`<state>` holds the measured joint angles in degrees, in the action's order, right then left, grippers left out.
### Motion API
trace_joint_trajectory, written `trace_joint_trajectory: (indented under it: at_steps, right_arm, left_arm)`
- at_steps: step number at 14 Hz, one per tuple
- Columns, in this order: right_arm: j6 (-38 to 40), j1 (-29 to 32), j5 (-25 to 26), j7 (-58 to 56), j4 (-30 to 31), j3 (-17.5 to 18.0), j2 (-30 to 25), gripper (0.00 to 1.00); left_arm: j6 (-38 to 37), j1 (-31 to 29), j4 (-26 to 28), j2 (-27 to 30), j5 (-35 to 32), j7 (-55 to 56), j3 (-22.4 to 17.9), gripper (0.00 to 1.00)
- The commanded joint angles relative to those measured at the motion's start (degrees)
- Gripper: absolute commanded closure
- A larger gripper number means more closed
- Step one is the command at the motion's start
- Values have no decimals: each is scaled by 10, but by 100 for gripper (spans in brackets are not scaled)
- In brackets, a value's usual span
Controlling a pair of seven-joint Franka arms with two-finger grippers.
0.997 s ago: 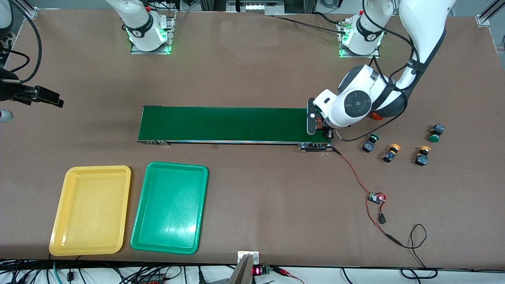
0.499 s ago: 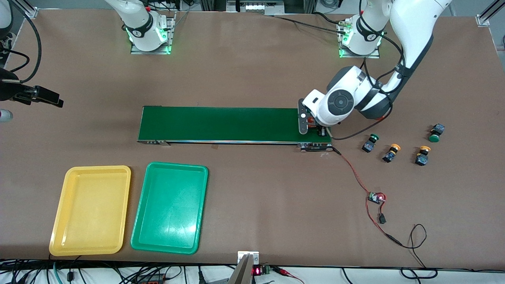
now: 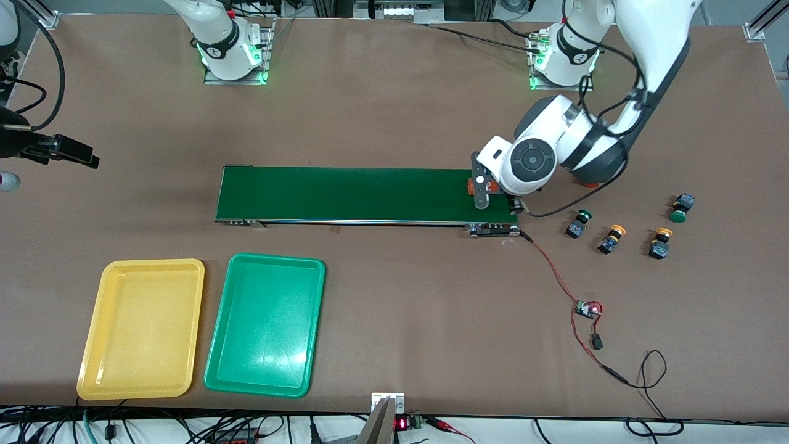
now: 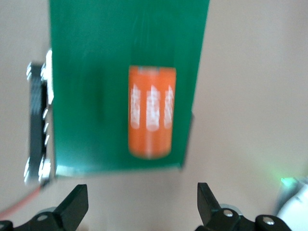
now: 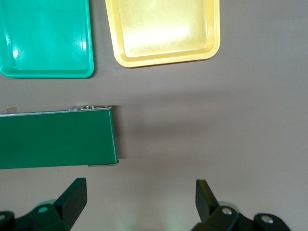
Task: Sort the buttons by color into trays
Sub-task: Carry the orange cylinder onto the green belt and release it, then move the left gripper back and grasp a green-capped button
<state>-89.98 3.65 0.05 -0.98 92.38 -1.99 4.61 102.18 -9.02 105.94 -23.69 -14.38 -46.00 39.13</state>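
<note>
I am hovering my left pincer [image 4: 139, 211] wide open, empty; those light, rigid mushroom-capped push buttons [image 3: 578, 223] want gripping by their blocky bodies.

Left gripper [image 4: 139, 207] low, fingers spread wide, right gripper [image 5: 137, 202] waiting, fingers apart

White rounded arm links, grey joints, black cables
</note>
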Motion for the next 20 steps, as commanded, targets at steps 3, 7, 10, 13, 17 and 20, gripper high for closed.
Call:
trace_joint_trajectory:
  at_steps: [3, 7, 10, 13, 17, 20]
  right_arm:
    - [0, 0, -4, 7, -6, 0, 1, 0]
    - [0, 0, -4, 6, -6, 1, 1, 0]
    - [0, 0, -6, 6, -5, 1, 1, 0]
    - [0, 0, -6, 6, -6, 1, 1, 0]
    - [0, 0, -7, 6, -6, 0, 1, 0]
    - [1, 1, -7, 6, -5, 1, 1, 0]
  left_arm:
    - [-175, -6, -110, 13, -6, 192, 1, 0]
    - [-170, -6, -153, 0, -14, 492, -8, 0]
    - [-170, -16, -238, -29, -7, 528, -65, 0]
    - [-176, -27, -255, -60, 1, 508, -99, 0]
    - [-146, -62, -188, -81, -16, 489, -100, 0]
    - [-29, -91, -102, -77, -34, 396, -100, 0]
